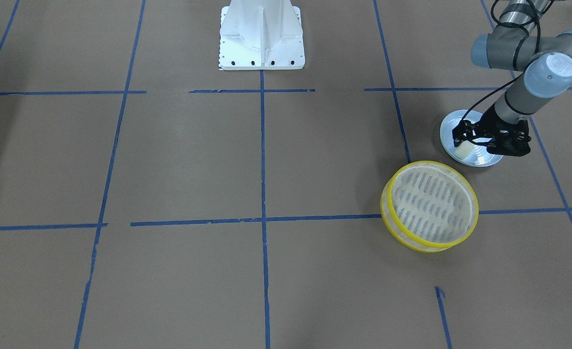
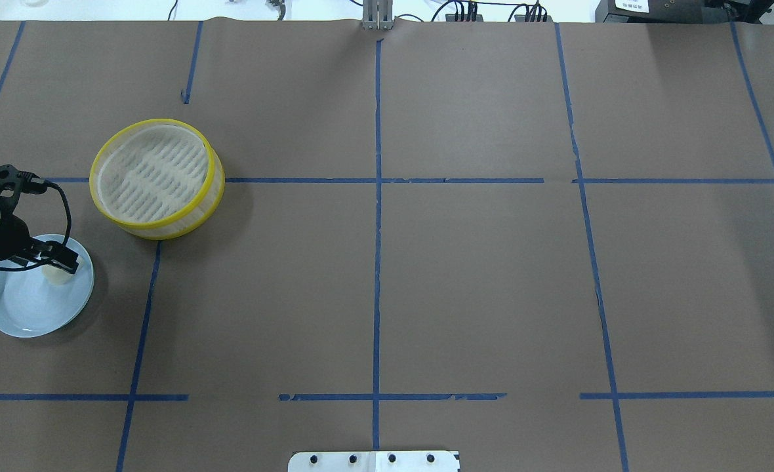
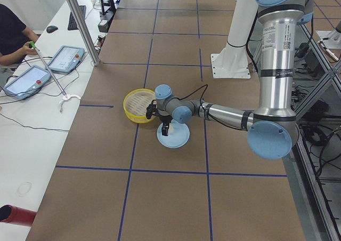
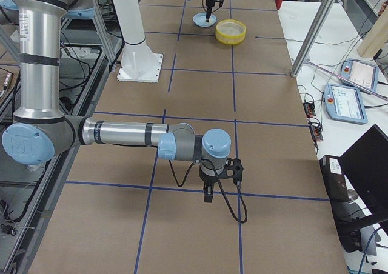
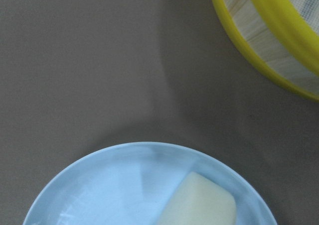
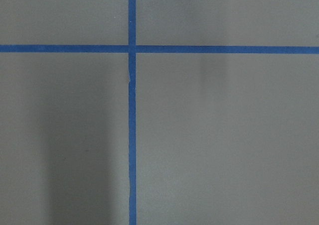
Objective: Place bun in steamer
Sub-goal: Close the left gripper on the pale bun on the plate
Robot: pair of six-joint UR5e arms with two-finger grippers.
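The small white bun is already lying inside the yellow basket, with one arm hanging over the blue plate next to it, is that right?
Not quite: the bun lies on the blue plate, not inside the yellow basket. The left wrist view shows this, with the basket standing apart. The left gripper does hang over that plate.

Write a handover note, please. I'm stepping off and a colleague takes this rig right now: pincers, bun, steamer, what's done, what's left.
Left pincer: low over the light blue plate, right at the bun. I cannot tell whether it is open or shut.
Right pincer: hangs over the table, far from the job. It is seen only from the side, so its state is unclear.
Bun: lying on the plate.
Steamer: empty and upright beside the plate, not touching it.
Done: the left arm has reached the bun.
Left: close the grasp, lift, carry over, and release the bun in the steamer.
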